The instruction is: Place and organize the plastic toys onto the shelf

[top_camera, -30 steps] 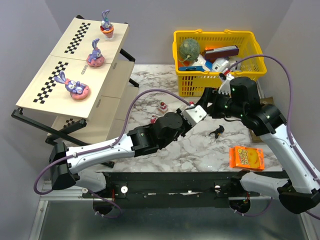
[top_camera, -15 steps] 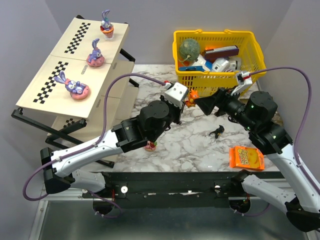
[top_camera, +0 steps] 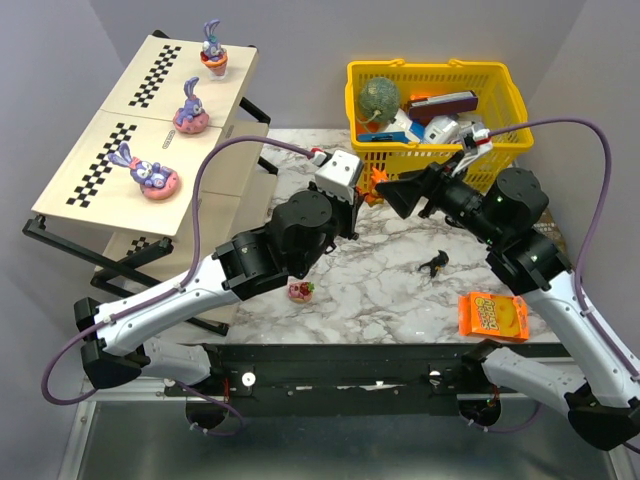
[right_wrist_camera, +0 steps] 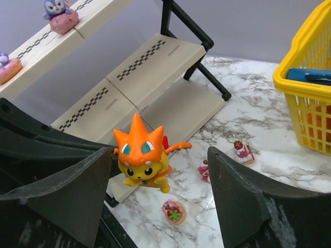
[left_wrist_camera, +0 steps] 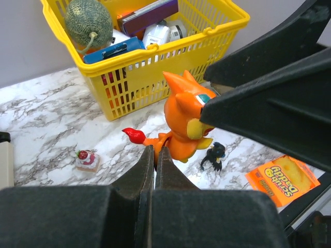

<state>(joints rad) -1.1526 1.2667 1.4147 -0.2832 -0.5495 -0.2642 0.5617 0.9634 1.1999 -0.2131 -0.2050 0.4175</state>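
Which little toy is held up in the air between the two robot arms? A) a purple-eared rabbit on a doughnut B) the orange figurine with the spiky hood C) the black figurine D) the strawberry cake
B: the left gripper is pinched shut on the orange figurine, which hangs above the marble table between the open fingers of the right gripper; the black figurine lies on the table.

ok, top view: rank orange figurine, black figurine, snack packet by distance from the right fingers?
1. orange figurine: between the right fingers, in front of the basket.
2. black figurine: on the marble, nearer the arm bases.
3. snack packet: near-right corner, farthest.
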